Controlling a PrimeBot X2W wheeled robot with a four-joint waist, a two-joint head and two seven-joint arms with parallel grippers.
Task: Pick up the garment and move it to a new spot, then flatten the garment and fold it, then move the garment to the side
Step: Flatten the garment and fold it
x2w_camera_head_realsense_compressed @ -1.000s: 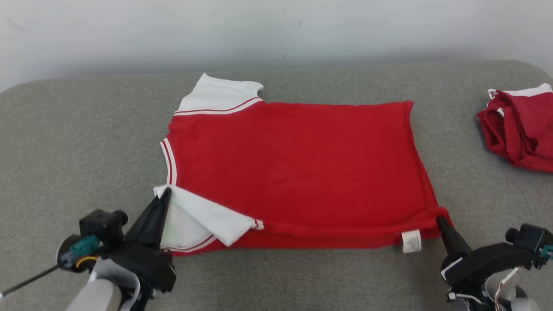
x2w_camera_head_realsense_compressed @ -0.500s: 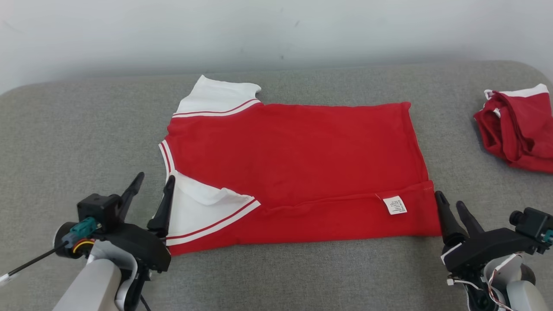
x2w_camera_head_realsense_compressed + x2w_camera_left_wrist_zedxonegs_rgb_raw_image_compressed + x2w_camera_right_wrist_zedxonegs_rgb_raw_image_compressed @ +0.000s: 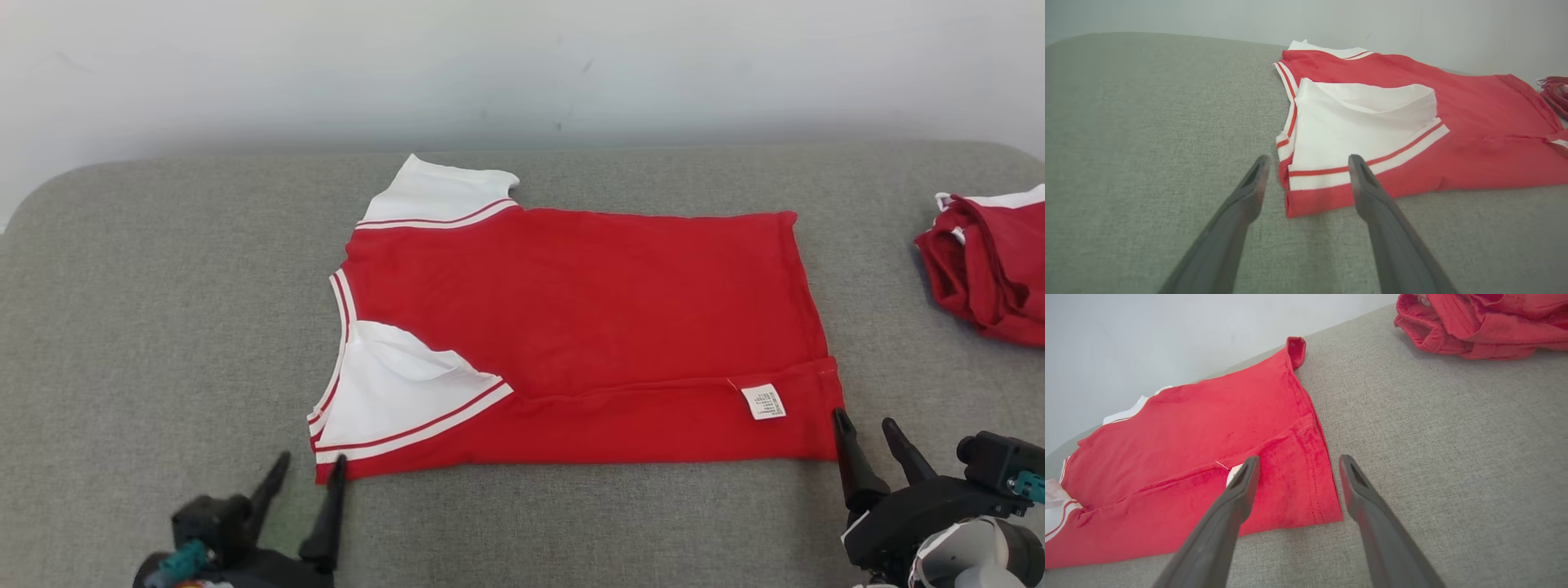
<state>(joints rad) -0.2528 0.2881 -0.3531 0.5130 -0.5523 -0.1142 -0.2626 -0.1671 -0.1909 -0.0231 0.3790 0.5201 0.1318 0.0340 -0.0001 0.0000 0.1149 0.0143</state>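
The garment [image 3: 571, 302] is a red shirt with white, red-striped sleeves, lying flat on the grey padded surface [image 3: 163, 286]. Its near long edge is folded over onto the body, with a white label [image 3: 763, 402] facing up and the near white sleeve [image 3: 392, 392] lying on top. My left gripper [image 3: 310, 462] stands open just short of the garment's near left corner, touching nothing. My right gripper [image 3: 864, 420] is open beside the near right corner. In the left wrist view the open left gripper [image 3: 1308, 161] frames the sleeve corner [image 3: 1355, 118]. In the right wrist view the open right gripper [image 3: 1299, 460] hovers over the hem corner [image 3: 1310, 490].
A second red and white garment [image 3: 988, 261] lies crumpled at the far right of the surface, also seen as a red heap [image 3: 1482, 322] in the right wrist view. A pale wall [image 3: 522, 65] runs behind the surface's back edge.
Both grippers have opened and let go of the garment's near edge, and the left one has drawn back toward me. The released strip and sleeve now lie folded over the body. The head view shifted slightly.
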